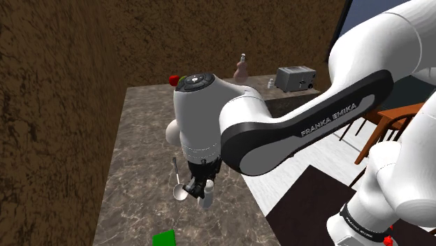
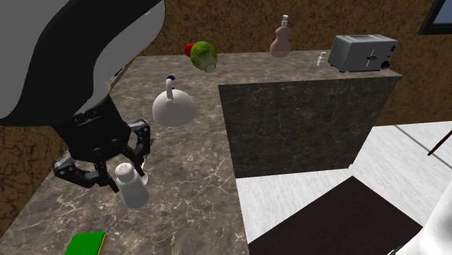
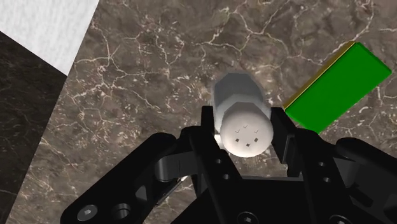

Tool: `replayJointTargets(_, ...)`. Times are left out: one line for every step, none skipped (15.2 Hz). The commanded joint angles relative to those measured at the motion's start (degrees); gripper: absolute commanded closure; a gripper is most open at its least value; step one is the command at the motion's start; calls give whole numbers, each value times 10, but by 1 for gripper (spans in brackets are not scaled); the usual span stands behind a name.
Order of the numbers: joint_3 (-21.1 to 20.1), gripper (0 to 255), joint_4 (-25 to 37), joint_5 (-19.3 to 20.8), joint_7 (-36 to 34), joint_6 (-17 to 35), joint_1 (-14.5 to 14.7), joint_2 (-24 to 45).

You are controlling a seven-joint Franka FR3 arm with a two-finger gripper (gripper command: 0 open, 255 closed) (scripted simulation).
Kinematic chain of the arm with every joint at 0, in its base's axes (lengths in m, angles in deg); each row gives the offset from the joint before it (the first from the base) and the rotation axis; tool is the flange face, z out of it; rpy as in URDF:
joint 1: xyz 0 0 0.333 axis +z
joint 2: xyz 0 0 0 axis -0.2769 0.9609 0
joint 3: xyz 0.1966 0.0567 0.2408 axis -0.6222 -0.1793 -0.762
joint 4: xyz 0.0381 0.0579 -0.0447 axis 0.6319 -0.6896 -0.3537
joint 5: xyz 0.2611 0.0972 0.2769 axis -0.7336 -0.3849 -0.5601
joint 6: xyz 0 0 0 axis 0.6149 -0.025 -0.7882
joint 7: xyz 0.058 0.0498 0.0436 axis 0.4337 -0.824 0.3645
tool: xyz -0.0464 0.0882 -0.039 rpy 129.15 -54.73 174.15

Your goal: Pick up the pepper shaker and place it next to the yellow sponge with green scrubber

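Note:
The pepper shaker [image 3: 245,124] is a white cylinder with a rounded, holed cap. My black gripper [image 3: 245,130] is shut on it, one finger on each side just below the cap. In the second exterior view the shaker [image 2: 131,185] leans a little in the gripper [image 2: 124,172] over the marble countertop [image 2: 195,181]. I cannot tell whether its base touches the counter. The sponge [image 3: 337,86], green on top with a yellow side, lies a short way beyond the shaker, and shows at the counter's near edge [image 2: 87,243]. In the shoulder view the shaker [image 1: 207,193] hangs under the hand, with the sponge [image 1: 165,238] below it.
A metal spoon [image 1: 180,183] lies beside the shaker. A white kettle [image 2: 174,106] stands farther back. At the rear of the counter are a green vegetable [image 2: 204,55], a pinkish bottle [image 2: 282,40], a small white shaker [image 2: 322,59] and a toaster [image 2: 362,52]. The counter edge drops to the floor [image 2: 304,195].

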Motion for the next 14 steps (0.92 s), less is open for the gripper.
replayJointTargets(0,255,-7,5,-4,14,0,8)
replayJointTargets(0,255,-11,7,-6,21,0,12)
replayJointTargets(0,255,-15,9,-8,29,0,15)
replayJointTargets(0,255,-19,11,-10,36,1,19)
replayJointTargets(0,255,-23,13,-12,43,1,23)
replayJointTargets(0,255,-27,16,-14,50,1,26)
replayJointTargets(1,255,-30,18,-16,57,1,30)
replayJointTargets(1,255,-34,21,-18,64,2,34)
replayJointTargets(1,255,-37,24,-21,71,2,39)
replayJointTargets(1,255,-40,26,-23,78,2,43)
replayJointTargets(2,255,-43,29,-26,85,2,47)
replayJointTargets(2,255,-46,32,-28,92,3,52)
replayJointTargets(3,255,-49,36,-31,99,3,57)
replayJointTargets(3,255,-52,39,-33,106,3,61)
